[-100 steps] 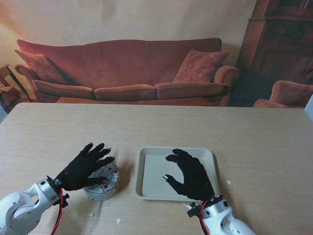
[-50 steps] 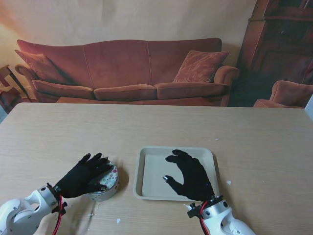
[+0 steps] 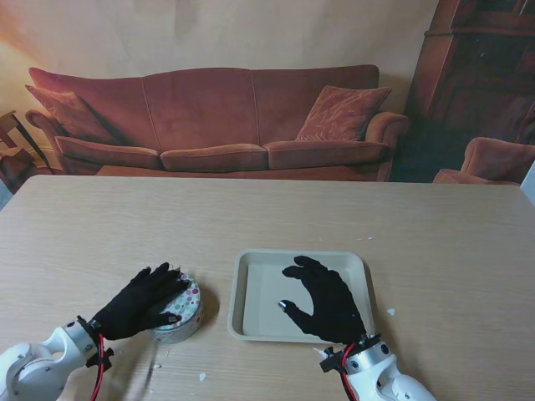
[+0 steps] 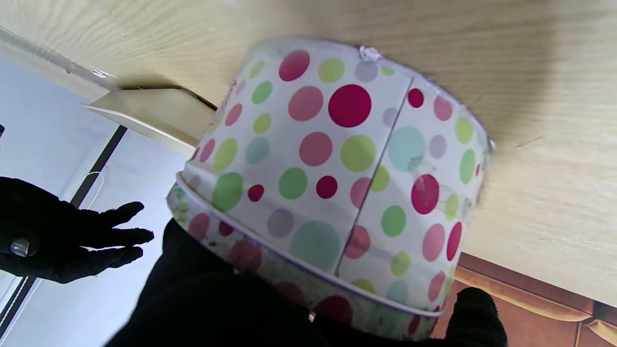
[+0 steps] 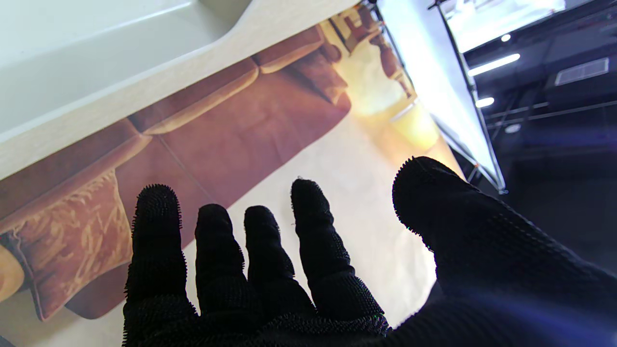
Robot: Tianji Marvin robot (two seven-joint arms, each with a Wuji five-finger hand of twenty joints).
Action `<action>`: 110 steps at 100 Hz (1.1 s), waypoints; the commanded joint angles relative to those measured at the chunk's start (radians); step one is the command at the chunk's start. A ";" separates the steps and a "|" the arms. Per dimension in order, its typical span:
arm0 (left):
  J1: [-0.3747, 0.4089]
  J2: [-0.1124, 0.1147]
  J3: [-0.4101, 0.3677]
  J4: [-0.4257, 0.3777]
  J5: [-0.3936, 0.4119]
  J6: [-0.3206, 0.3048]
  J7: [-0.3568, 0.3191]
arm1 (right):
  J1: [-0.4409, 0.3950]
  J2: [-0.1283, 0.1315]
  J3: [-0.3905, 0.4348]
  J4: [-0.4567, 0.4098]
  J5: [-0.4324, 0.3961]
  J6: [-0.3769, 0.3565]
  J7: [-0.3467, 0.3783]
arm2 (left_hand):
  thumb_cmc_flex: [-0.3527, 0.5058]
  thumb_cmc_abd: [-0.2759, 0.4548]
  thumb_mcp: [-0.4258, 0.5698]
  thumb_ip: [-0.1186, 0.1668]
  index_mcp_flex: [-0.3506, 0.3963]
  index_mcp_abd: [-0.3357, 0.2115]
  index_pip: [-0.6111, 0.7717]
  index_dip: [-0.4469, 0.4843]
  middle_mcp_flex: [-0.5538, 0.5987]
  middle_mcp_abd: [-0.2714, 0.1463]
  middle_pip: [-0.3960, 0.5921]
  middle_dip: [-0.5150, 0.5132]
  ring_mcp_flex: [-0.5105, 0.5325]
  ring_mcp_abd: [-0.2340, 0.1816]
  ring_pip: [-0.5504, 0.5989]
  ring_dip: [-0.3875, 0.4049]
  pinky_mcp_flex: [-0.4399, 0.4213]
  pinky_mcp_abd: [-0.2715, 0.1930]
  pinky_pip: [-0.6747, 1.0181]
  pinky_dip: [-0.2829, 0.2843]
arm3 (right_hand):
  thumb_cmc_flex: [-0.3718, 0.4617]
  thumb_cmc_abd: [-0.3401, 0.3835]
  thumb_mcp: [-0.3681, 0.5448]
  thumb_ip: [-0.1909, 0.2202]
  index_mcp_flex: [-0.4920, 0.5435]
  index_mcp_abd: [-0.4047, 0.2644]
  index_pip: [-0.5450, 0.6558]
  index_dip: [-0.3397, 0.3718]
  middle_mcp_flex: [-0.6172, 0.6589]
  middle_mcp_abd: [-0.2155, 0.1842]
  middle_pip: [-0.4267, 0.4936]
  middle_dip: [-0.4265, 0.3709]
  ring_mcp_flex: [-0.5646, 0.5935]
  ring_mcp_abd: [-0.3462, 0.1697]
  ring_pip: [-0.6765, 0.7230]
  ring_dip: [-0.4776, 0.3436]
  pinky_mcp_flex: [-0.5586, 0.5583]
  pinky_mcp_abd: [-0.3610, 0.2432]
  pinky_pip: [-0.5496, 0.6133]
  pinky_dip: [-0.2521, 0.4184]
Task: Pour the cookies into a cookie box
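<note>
A round tin with coloured polka dots [image 3: 189,312] stands on the wooden table at my near left. My left hand [image 3: 142,302] lies over its lid with the fingers stretched out across the top and the thumb over it too. The left wrist view shows the tin [image 4: 337,168] close up, its lid pressed into the palm [image 4: 202,299]. To the tin's right lies a cream rectangular tray [image 3: 301,256] that looks empty. My right hand [image 3: 324,302] hovers over the tray's right half, open, fingers spread [image 5: 270,260], holding nothing. No cookies can be seen.
Small white crumbs lie on the table near the tin [image 3: 202,377] and right of the tray [image 3: 390,312]. Beyond the table's far edge stands a red sofa [image 3: 217,125], and a dark cabinet [image 3: 481,75] stands at the far right.
My left hand has come down from above the tin onto its lid, still open, drawing slightly nearer to me. The right hand has stayed put.
</note>
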 commanded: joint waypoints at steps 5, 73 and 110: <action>0.014 0.001 0.001 0.028 0.013 0.013 -0.023 | -0.006 -0.005 -0.002 -0.003 -0.002 0.001 0.013 | 0.007 0.036 -0.009 0.020 0.011 0.099 0.047 0.006 -0.026 0.024 -0.018 -0.018 0.001 0.024 0.007 -0.026 -0.005 -0.003 -0.022 -0.023 | 0.008 0.026 -0.030 0.042 -0.010 -0.004 -0.002 -0.007 -0.033 -0.006 -0.015 0.000 0.007 -0.011 0.007 0.005 -0.002 0.002 0.002 0.011; 0.042 -0.018 -0.068 -0.024 0.042 -0.087 0.071 | -0.001 -0.005 -0.004 0.001 0.000 -0.002 0.014 | -0.008 0.042 -0.009 0.022 0.002 0.102 0.054 0.012 -0.029 0.028 -0.036 -0.035 0.001 0.029 0.009 -0.035 0.000 -0.007 -0.024 -0.076 | 0.007 0.029 -0.032 0.042 -0.010 -0.006 -0.003 -0.006 -0.034 -0.009 -0.017 0.000 0.005 -0.013 0.006 0.004 -0.003 0.001 0.001 0.011; 0.080 -0.035 -0.134 -0.122 0.046 -0.120 0.118 | 0.002 -0.009 0.000 -0.008 -0.017 -0.019 -0.022 | -0.004 0.020 -0.009 0.021 0.040 0.116 0.079 0.041 -0.001 0.073 0.039 0.014 0.002 0.077 0.030 0.032 -0.005 0.019 -0.018 -0.070 | -0.002 0.029 -0.034 0.042 -0.013 -0.008 -0.001 -0.005 -0.030 -0.012 -0.015 0.000 0.005 -0.015 0.006 0.004 -0.006 -0.002 -0.002 0.010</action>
